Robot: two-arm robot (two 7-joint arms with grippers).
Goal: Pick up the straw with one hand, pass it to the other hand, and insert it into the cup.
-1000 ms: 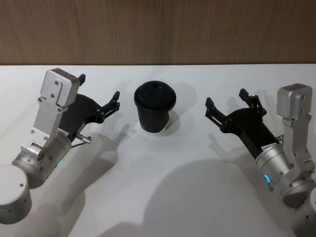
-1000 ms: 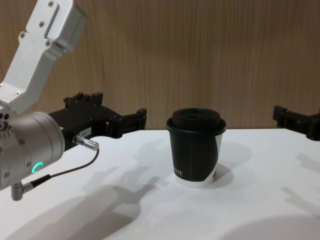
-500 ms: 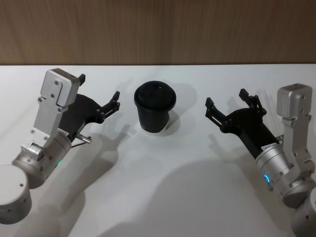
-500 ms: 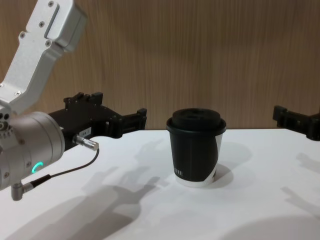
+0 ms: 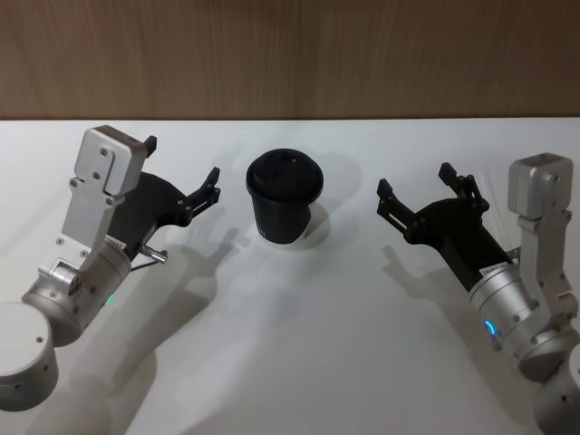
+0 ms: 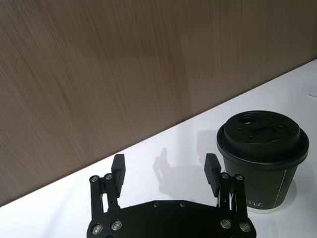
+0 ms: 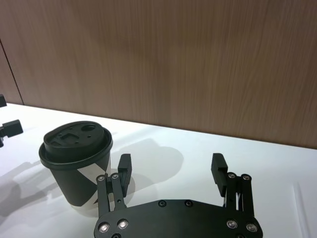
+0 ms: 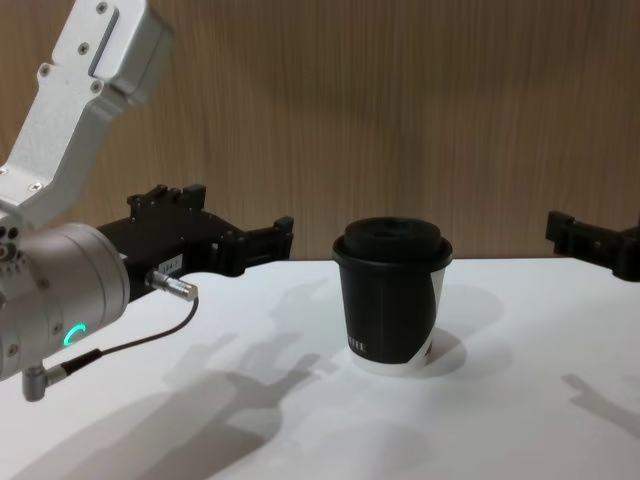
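Left arm: your silver left arm (image 5: pixel 86 227) comes in from the near left corner of the desk (image 5: pixel 299 353). A green ring light shows on its wrist, and a black cable (image 8: pixel 130 342) loops below it.
Right arm: your silver right arm (image 5: pixel 530 272) comes in from the near right, with a blue ring light on its wrist.
Left gripper: the left gripper (image 5: pixel 182 159) hangs above the desk, its flat fingers spread wide with nothing between them. It points toward the cup and stays apart from it.
Right gripper: the right gripper (image 5: pixel 415 179) is likewise spread wide and holds nothing. It sits well to the right of the cup.
Cup: the cup (image 5: pixel 285 199) stands upright on the desk between your two grippers, nearer the left one and touching neither. Its domed lid is on and the white stripe faces right.
Straw: a faint pale line on the desk just beside the right gripper may be the straw (image 7: pixel 296 198); you cannot tell for sure.
Backdrop: a wood-panelled wall (image 5: pixel 290 54) rises behind the desk's far edge.
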